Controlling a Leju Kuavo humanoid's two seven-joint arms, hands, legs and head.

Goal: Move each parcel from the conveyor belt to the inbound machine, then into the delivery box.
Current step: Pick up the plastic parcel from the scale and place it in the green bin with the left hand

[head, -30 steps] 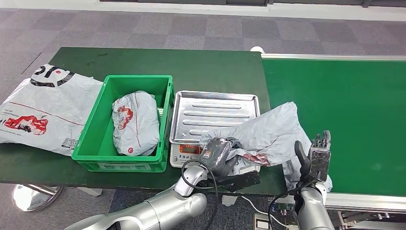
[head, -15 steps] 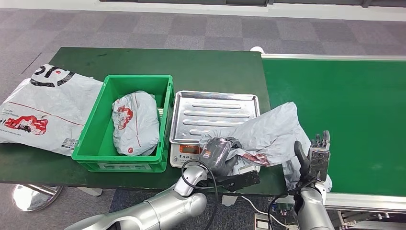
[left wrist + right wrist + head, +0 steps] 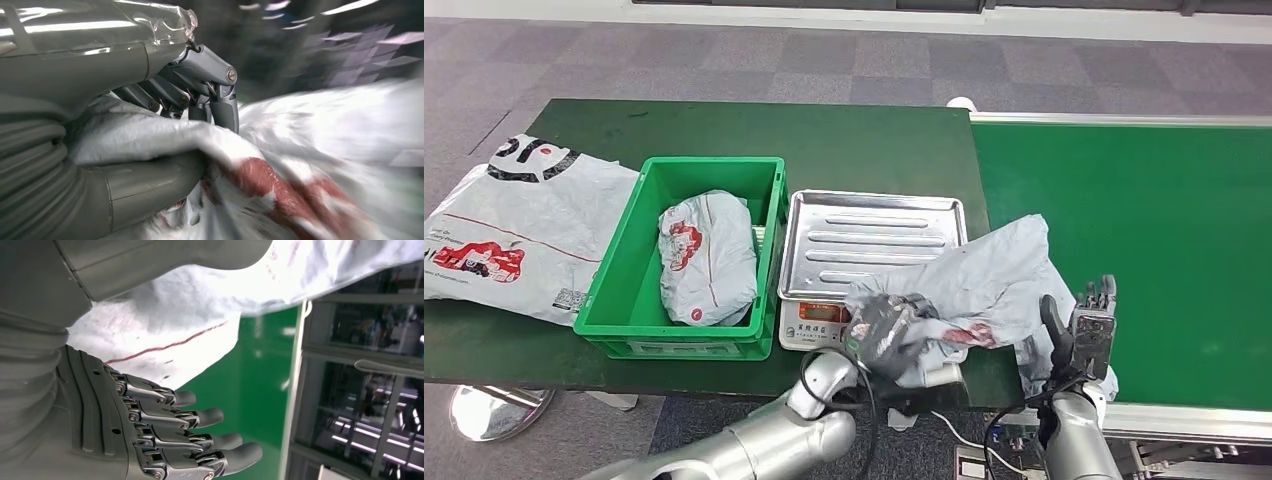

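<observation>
Gripping the grey parcel (image 3: 984, 275) at its near corner, the left robot hand (image 3: 886, 330) has its fingers (image 3: 220, 95) and thumb clenched into the wrapping, as the left wrist view confirms. This hold suits dragging the bag toward the scale's steel tray (image 3: 869, 240). The parcel lies draped across the seam between counter (image 3: 724, 125) and belt (image 3: 1144, 200), one edge already overlapping the tray's near right corner, its far part on the belt.

The right robot hand (image 3: 1089, 325) stands upright just beside the parcel's belt end, released, fingers apart and holding nothing; judged to be steadying or clear of the load.

A green box (image 3: 624, 290) sits just left of the scale, holding one parcel (image 3: 706, 255). A flat white bag (image 3: 514, 225) lies on the counter to the left of the box.

Judgement: weighing step under way, boxing not yet done.
</observation>
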